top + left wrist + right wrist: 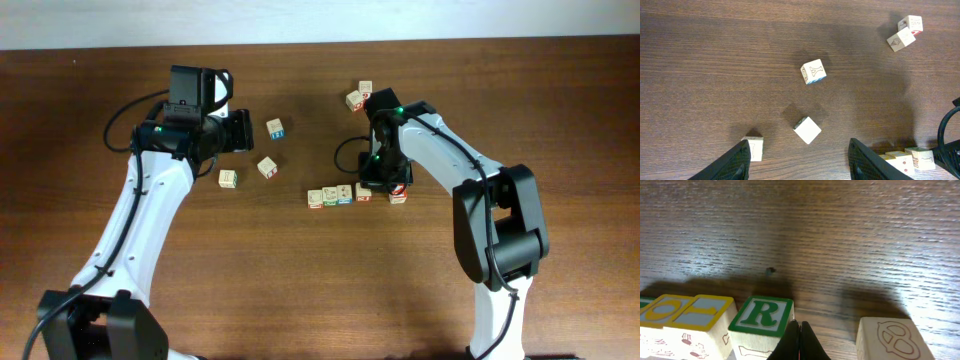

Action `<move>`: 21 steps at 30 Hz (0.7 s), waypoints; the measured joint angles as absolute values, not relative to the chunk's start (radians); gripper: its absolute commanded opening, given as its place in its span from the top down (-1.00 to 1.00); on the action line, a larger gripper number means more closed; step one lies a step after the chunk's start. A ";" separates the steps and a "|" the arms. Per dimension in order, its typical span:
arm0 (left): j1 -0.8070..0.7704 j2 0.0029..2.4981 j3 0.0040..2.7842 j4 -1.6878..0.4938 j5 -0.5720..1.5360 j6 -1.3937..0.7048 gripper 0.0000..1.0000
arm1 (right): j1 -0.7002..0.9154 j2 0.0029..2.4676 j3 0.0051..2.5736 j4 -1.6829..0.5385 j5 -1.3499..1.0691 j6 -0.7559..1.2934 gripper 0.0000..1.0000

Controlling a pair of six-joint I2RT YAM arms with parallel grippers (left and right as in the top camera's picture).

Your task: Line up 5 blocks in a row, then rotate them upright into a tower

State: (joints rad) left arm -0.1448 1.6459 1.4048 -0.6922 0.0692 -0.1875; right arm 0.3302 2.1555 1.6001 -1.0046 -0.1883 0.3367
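Several pale wooden blocks lie on the brown table. A row of them [330, 196] runs along the middle. In the right wrist view my right gripper [800, 341] is shut, with nothing between its tips. It stands low in the gap between a green-bordered R block [761, 314] and a block with a brown pretzel drawing [892, 337], against the R block's right side. My left gripper [800, 167] is open and empty above the table. One plain-faced block [807, 130] lies just ahead of it, and another block [753, 148] sits by its left finger [730, 165].
A blue-edged block [275, 128] lies ahead of the left gripper. Two more blocks [358, 95] sit together at the back, behind the right arm [440, 150]. Two yellow-bordered blocks [682, 317] stand left of the R block.
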 measured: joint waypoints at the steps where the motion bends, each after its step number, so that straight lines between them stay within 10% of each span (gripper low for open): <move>1: -0.145 1.646 1.405 -0.692 0.069 -0.188 -0.22 | 0.330 2.156 1.600 -1.005 -0.194 0.336 0.92; 21: -0.145 1.646 1.405 -0.692 0.069 -0.187 -0.21 | 0.330 2.156 1.600 -0.971 -0.208 0.313 0.92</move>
State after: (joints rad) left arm -0.1448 1.6459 1.4048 -0.6922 0.0692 -0.1875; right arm 0.3302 2.1555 1.6001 -0.9714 -0.2085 0.3126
